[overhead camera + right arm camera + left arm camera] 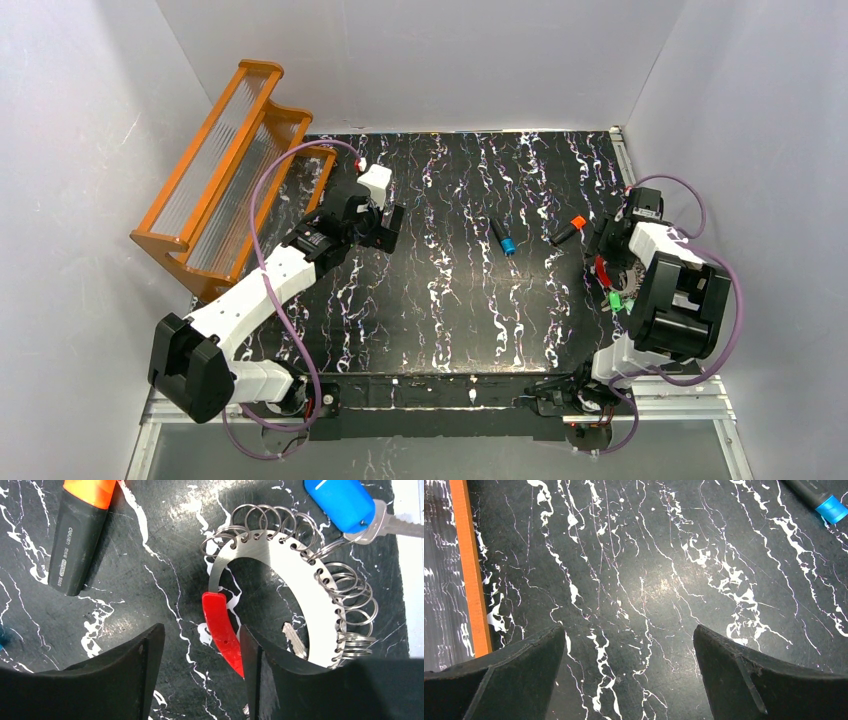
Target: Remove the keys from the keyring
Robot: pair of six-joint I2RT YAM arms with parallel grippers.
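The keyring point(305, 567) is a flat silver ring hung with several small wire loops and closed by a red plastic segment point(222, 627). It lies on the black marbled table at the right, and also shows in the top view point(630, 275). A blue-headed key point(345, 500) hangs on a loop at its far side. A bare key blade point(295, 641) lies inside the ring. A green key head point(617, 300) shows by the right arm. My right gripper point(201, 640) is open, low over the red segment, which lies against the right finger point(270, 680). My left gripper point(629, 635) is open and empty over bare table.
A black marker with an orange cap point(80, 530) lies left of the keyring, and also shows in the top view point(568, 231). A black marker with a blue cap point(503, 238) lies mid-table, its tip in the left wrist view point(831, 507). An orange rack point(230, 170) stands at the far left.
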